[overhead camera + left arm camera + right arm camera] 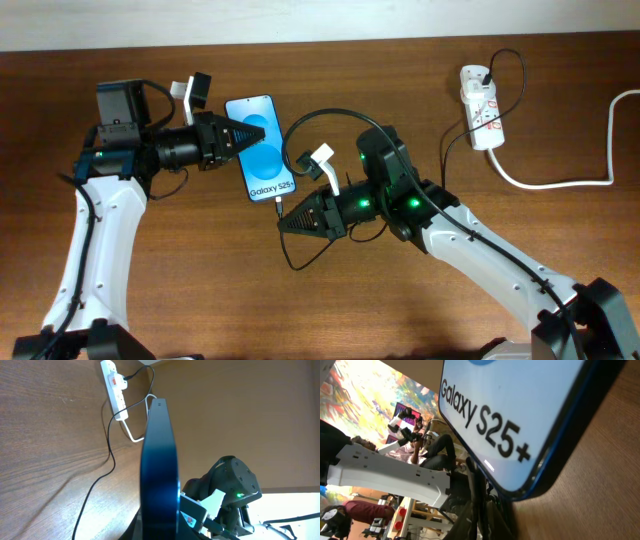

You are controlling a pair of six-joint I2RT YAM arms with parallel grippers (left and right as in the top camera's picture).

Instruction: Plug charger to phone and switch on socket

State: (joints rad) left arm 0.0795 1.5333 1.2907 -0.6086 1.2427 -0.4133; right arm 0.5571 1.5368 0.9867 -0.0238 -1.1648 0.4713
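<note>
Phone (268,165) is held screen-up and angled above the wooden table (200,285), close to the far edge, with the left gripper (252,137) reaching over its long left side. Only the left wrist view is showing the phone (160,470) edge-on, running up the middle of the gripper with dark gripper parts hugging both faces, so the left gripper is pinching it. The right wrist view alone is giving the lit screen (520,410) close up, "Galaxy S25+" reading across it and one dark corner held above the wood. The right gripper (283,222) is pointing at the phone's near short edge, and it is pressed together. The charger (335,112) is looping under the right gripper, its small tip (277,206) sitting just at that short edge; whether it is seated is not showing. The socket (484,115) is lying well apart at the far right and is holding the charger's black plug (478,75) in its far outlet. A thick white cord (560,184) is running off toward the right edge. From the left wrist the socket (115,390) is showing a red switch mark (114,381). Wood crossed by thin cable (111,455) is stretching between phone and socket.
</note>
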